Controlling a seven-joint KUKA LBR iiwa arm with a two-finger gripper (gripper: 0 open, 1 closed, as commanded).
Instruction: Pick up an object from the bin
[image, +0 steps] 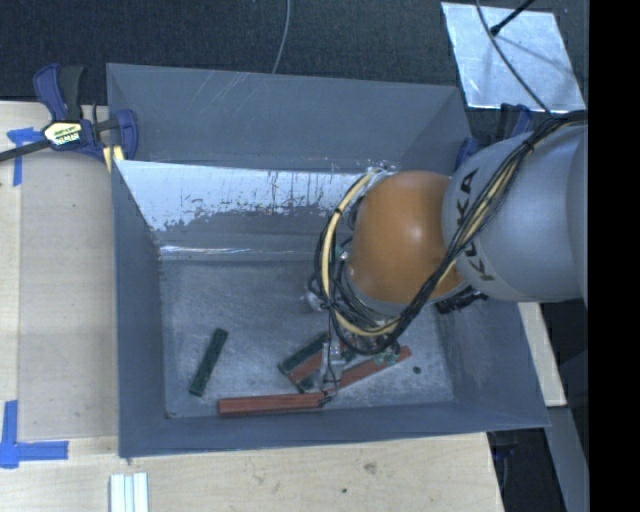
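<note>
Camera view: two green bars (209, 361), three red-brown sticks (270, 403)

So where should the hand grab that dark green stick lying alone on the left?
Probably around its middle, coming straight down from above. The dark green stick lies flat on the bin floor, alone, long and thin, so squeezing across its narrow width should work. Bare floor flanks both long sides.

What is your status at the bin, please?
Gripper low in bin, front centre. Brown stick and green block at its tip. Green bar apart, left.
</note>
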